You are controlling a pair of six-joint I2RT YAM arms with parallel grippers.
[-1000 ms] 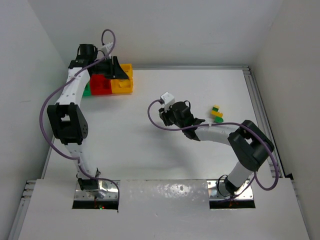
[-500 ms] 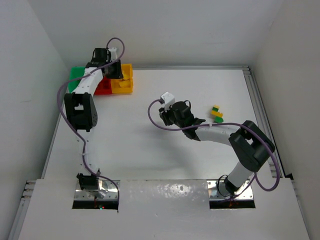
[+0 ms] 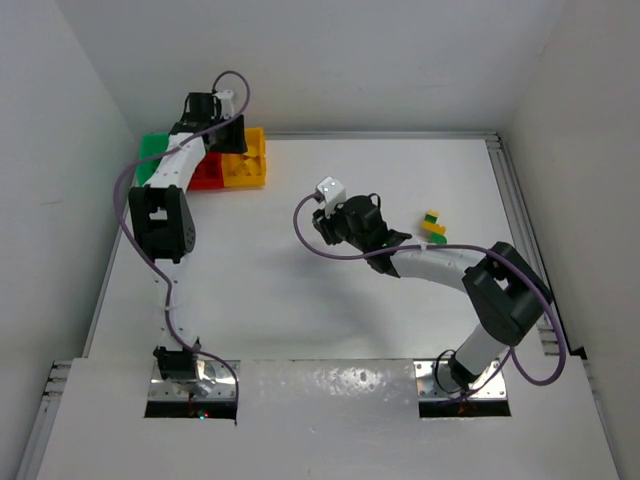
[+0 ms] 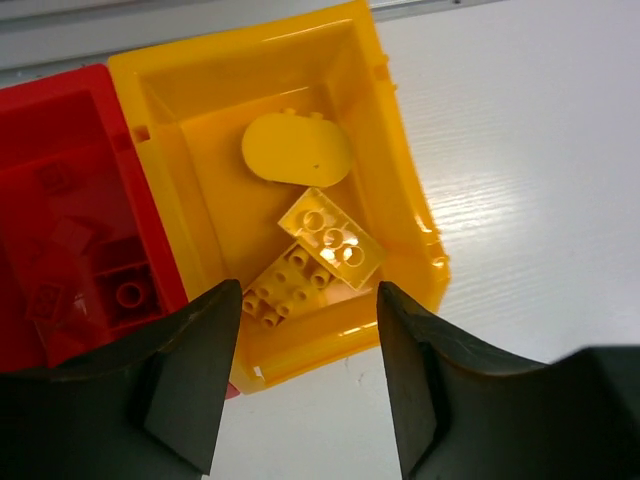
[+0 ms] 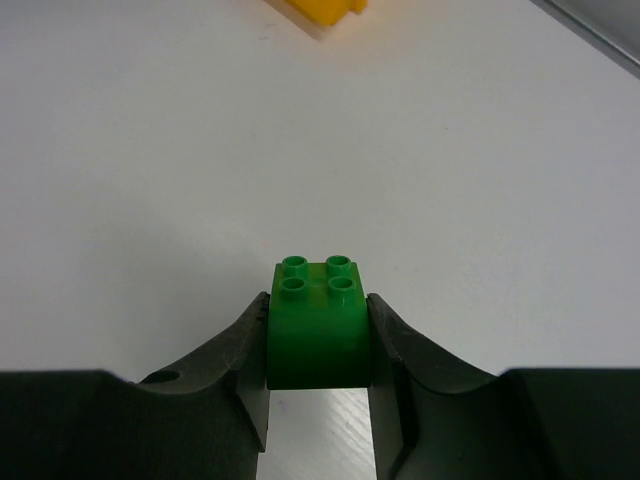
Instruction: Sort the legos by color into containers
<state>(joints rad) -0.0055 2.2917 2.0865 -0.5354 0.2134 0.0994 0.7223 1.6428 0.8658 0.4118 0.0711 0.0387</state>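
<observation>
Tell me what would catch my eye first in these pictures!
A chunky green four-stud plastic brick sits pinched in the right gripper, over the white table. At the far left corner, the left gripper hangs open over the yellow plastic bin, where two yellow studded bricks lie, right beside the red plastic bin.

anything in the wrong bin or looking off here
Nothing stands out. The yellow bin holds only yellow pieces, the red bin shows only red ones, and the right gripper holds a green brick squarely. A few loose legos lie unsorted on the table.
</observation>
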